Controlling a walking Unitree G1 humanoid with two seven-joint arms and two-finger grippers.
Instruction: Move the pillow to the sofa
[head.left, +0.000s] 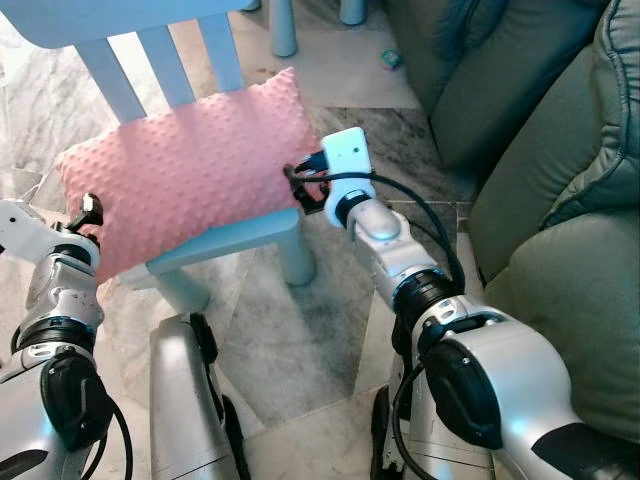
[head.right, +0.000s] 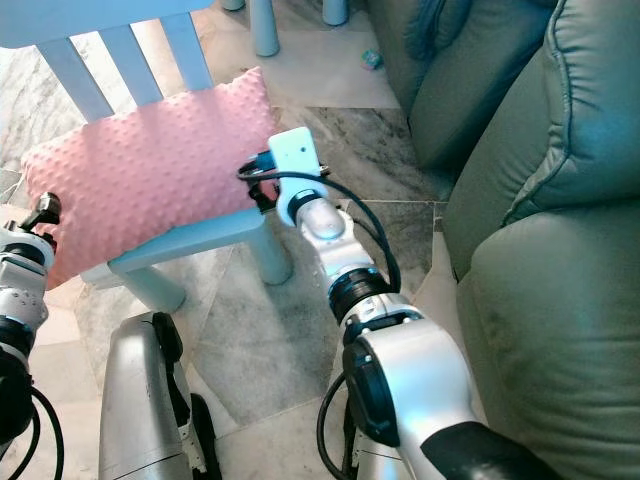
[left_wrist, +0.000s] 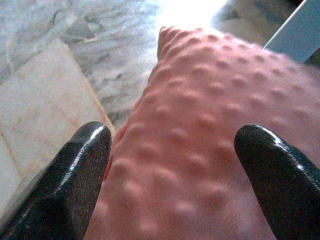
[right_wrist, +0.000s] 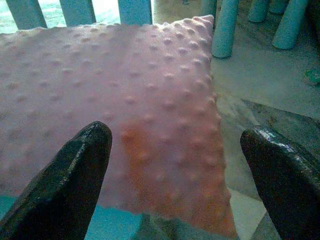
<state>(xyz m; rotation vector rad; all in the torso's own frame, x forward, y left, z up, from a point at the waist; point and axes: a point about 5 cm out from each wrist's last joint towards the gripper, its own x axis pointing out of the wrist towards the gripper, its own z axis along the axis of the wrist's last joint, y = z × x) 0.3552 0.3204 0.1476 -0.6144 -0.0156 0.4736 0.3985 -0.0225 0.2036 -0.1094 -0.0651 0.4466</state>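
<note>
A pink dotted pillow (head.left: 190, 165) lies on the seat of a small light-blue chair (head.left: 225, 240). My right gripper (head.left: 305, 187) is at the pillow's right end, open, its fingers (right_wrist: 65, 190) spread on either side of the pillow's edge (right_wrist: 150, 125). My left gripper (head.left: 88, 215) is at the pillow's left corner, open too, with its fingers (left_wrist: 75, 175) straddling that corner (left_wrist: 200, 150). The grey-green sofa (head.left: 560, 200) stands to the right.
The chair's slatted back (head.left: 150, 60) rises behind the pillow. More light-blue furniture legs (head.left: 285, 25) stand on the marble floor (head.left: 300, 330) beyond. The sofa's seat cushion (head.right: 560, 330) is close on my right.
</note>
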